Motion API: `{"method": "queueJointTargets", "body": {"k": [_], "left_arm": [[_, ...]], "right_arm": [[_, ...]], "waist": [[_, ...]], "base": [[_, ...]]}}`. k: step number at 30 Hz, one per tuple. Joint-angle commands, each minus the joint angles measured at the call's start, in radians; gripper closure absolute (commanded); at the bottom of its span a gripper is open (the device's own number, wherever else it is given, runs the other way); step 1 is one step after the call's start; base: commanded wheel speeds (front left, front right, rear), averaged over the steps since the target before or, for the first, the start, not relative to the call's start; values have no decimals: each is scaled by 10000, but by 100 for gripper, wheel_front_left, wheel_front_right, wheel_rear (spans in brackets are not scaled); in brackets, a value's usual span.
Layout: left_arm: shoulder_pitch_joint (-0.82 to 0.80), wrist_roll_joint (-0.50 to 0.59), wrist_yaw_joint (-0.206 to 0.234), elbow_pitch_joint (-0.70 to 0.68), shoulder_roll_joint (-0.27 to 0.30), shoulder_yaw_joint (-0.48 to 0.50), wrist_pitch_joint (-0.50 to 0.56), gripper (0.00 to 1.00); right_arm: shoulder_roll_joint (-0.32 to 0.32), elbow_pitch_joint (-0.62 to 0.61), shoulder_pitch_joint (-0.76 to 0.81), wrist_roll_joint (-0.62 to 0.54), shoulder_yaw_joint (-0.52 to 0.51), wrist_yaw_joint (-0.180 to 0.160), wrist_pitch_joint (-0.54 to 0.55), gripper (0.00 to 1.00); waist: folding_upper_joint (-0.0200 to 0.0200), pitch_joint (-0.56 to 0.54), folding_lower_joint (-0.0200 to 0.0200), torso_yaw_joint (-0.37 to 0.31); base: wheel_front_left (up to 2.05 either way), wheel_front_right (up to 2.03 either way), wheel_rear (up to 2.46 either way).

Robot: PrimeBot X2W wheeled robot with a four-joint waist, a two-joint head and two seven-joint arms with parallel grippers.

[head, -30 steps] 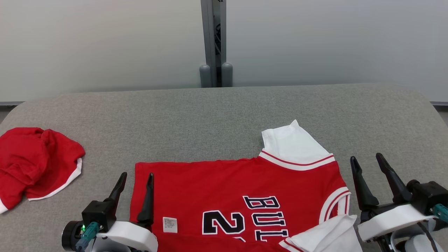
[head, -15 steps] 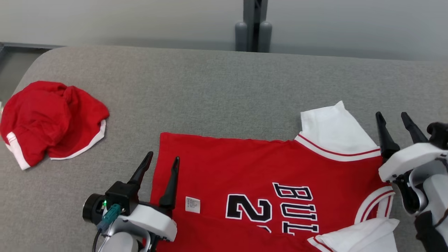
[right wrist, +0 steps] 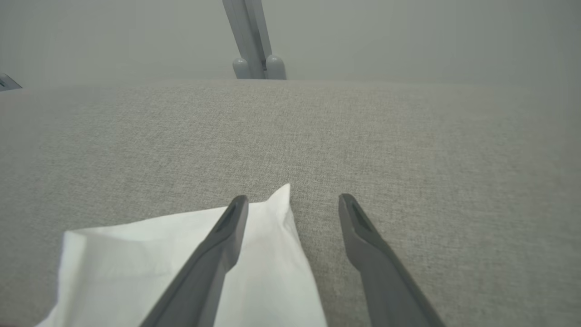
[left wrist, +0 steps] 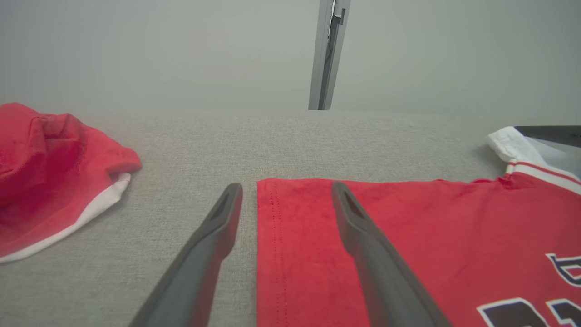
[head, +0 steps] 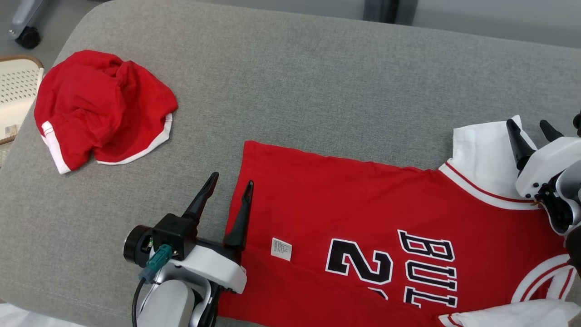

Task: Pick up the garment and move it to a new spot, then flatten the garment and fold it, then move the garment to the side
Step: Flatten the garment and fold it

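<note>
Jersey (head: 363, 204): lay lengthwise left-right, hem (left wrist: 268, 236) between released fingers (head: 242, 213) of left gripper (head: 231, 179)
Right gripper (head: 527, 123): released, straddled white sleeve (head: 481, 150) corner

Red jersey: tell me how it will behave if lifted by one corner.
Probably floppy and light: the jersey lies flat, thin and creased, so it should sag. On the woven grey surface it may drag and bunch rather than slide.

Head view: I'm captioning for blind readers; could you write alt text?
A red jersey with black lettering lies spread on a grey padded surface, an open gripper at each end: the left gripper straddling its hem, the right gripper over its white sleeve. A crumpled red garment sits apart at the left.
</note>
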Motion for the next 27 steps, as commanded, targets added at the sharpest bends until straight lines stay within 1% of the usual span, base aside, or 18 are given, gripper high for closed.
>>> {"method": "queueJointTargets", "body": {"k": [1, 6, 7, 8, 9, 14, 18, 22, 27], "left_arm": [[-212, -29, 41, -41, 30, 0, -27, 0], [-353, -91, 84, -13, 32, -131, -27, 0], [-368, -93, 105, -12, 31, -129, -27, 0], [-364, -106, 111, -14, 29, -121, -27, 0], [-354, -112, 119, -24, 29, -104, -27, 0], [-464, -10, 108, 38, 29, 109, -27, 0], [-742, 246, -52, 345, 29, 278, -27, 0], [-1367, 523, -398, 1207, 87, 343, -29, 0], [-2382, 729, -631, 2866, 330, 296, -27, 0]], "right_arm": [[-137, 99, -148, 70, 163, 2, 69, 0], [-362, 383, -523, 497, 789, 2, 164, 0], [-380, 454, -562, 600, 863, 2, 181, 8], [-402, 509, -581, 704, 957, 2, 197, 90], [-417, 534, -618, 802, 1043, 2, 188, 100], [-454, 600, -783, 1294, 1388, 2, 36, 100], [-432, 269, -772, 1649, 1737, 2, -317, 100], [-496, -117, -701, 1957, 2171, 2, -804, 100], [-478, -447, -689, 2332, 2773, 2, -1107, 100]], "waist": [[0, 130, 0, 132], [0, 228, 0, 283], [0, 235, 0, 308], [0, 238, 0, 328], [0, 240, 0, 340], [0, 239, 0, 272], [0, 278, 0, 89], [0, 323, 0, -174], [0, 365, 0, -564]], "base": [[0, 0, 0], [0, 0, 0], [0, 0, 0], [0, 0, 0], [0, 0, 0], [0, 0, 0], [0, 0, 0], [0, 0, 0], [0, 0, 0]]}}
